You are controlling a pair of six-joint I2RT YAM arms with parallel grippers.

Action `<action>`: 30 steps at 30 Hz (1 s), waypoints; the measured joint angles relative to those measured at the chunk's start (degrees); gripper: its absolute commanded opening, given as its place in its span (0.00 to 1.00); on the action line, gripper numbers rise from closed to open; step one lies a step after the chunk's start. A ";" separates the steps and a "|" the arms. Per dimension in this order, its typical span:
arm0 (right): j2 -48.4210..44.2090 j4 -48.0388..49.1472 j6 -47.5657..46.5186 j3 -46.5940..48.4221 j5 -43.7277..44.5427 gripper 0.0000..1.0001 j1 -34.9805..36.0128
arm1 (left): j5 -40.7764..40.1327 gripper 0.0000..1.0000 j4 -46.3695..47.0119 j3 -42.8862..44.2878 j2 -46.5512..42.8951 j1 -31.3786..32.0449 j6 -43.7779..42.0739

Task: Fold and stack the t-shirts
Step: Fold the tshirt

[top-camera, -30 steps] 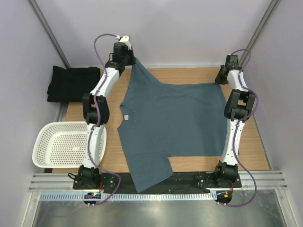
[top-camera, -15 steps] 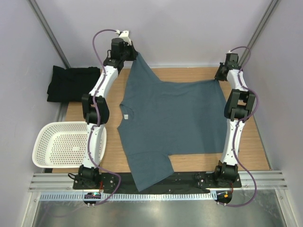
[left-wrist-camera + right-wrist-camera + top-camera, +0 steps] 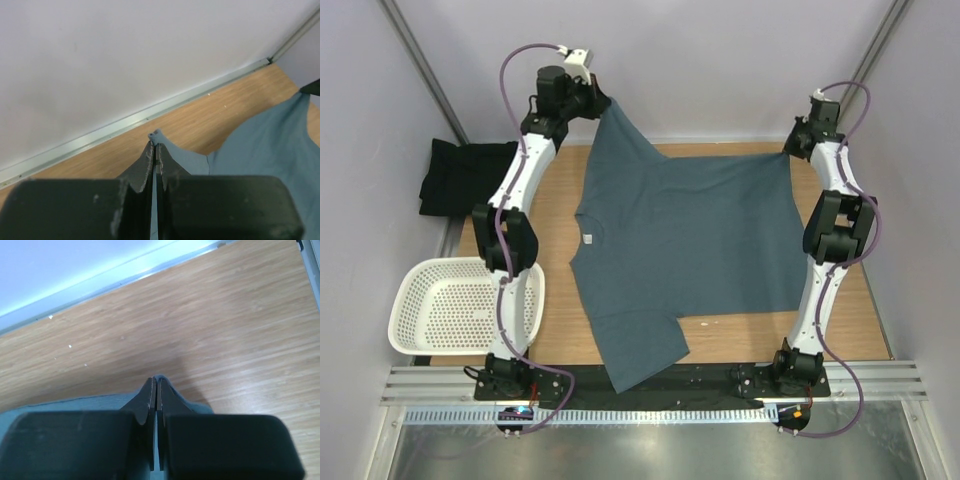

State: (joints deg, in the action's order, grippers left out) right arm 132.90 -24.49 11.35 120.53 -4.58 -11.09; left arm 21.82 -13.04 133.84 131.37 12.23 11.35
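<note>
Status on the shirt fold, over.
Left gripper, right gripper shut on far edge of slate shirt. Black shirt folded far left. Basket clear of it.

Bright, even overhead light; soft shadows on the table (image 3: 740,335); near foreground blurred in both wrist views

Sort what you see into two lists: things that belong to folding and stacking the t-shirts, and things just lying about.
Belongs to the job:
blue-grey t-shirt, spread out
black t-shirt, far left
left gripper and right gripper, each shut on the blue-grey t-shirt's far edge

Just lying about:
white basket, near left
</note>
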 measured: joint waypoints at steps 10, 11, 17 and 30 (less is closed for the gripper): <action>-4.59 1.16 -2.10 -9.55 -1.11 0.01 -2.32 | 4.92 0.00 -1.92 -15.30 -12.31 -0.02 -4.17; -5.05 1.27 -2.27 -10.36 -1.27 0.01 -2.54 | 5.27 0.00 -2.29 -16.57 -13.35 -0.02 -4.50; -8.07 2.01 -3.76 -14.21 -2.69 0.01 -3.26 | 6.19 0.00 -4.22 -26.60 -21.57 0.20 -7.43; -12.70 3.63 -6.12 -23.37 -4.37 0.01 -3.30 | 5.40 0.00 -7.48 -45.24 -38.10 2.95 -11.61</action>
State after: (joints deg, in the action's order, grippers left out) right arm 120.20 -20.86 5.23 97.17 -8.95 -14.39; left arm 27.22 -20.51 88.60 93.27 15.18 -0.25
